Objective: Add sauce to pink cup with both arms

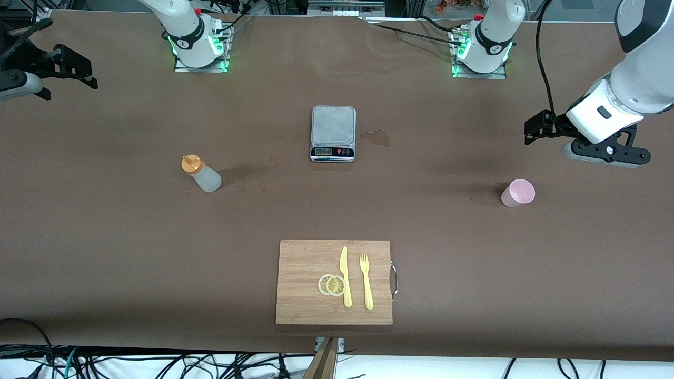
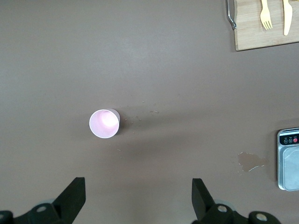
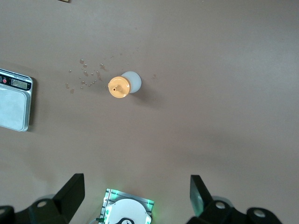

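Your left gripper (image 2: 135, 198) hangs open, raised above the counter (image 1: 105, 252) near the upright pink cup (image 1: 518, 192); your right gripper (image 3: 135, 196), also open, hangs above the standing sauce (image 1: 200, 172).

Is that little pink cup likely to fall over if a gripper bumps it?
Probably: the pink cup stands upright, looks empty inside and has thin plastic walls, so it seems light. Its tapered round shape suggests it would roll in a curve once tipped.
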Controlling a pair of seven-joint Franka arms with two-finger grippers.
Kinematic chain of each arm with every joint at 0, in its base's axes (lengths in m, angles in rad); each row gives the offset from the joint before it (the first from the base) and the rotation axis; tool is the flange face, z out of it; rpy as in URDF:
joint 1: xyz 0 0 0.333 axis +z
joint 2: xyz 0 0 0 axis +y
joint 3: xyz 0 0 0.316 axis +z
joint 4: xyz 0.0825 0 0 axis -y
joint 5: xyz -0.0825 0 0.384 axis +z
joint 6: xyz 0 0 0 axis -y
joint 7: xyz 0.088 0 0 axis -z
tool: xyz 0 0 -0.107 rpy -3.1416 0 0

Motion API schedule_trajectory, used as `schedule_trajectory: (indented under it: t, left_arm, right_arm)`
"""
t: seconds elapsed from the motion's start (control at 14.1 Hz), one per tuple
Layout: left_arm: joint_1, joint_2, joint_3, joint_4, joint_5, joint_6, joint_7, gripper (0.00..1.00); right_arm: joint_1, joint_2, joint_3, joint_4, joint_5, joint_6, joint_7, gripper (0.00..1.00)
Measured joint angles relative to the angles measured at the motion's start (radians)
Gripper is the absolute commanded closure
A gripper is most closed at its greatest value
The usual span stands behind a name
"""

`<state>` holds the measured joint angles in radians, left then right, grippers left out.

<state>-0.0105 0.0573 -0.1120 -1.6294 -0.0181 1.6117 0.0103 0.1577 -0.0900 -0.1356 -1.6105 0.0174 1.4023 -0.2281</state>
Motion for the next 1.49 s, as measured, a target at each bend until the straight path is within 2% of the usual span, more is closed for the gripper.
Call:
schedule_trajectory:
  t: [1.49]
  left_arm:
    - [0.004, 0.03, 0.002, 0.006, 0.0, -0.001, 0.0, 0.0]
  right_arm:
    - [0.0, -0.016, -0.003, -0.013, 0.0, 0.0, 0.0, 0.0]
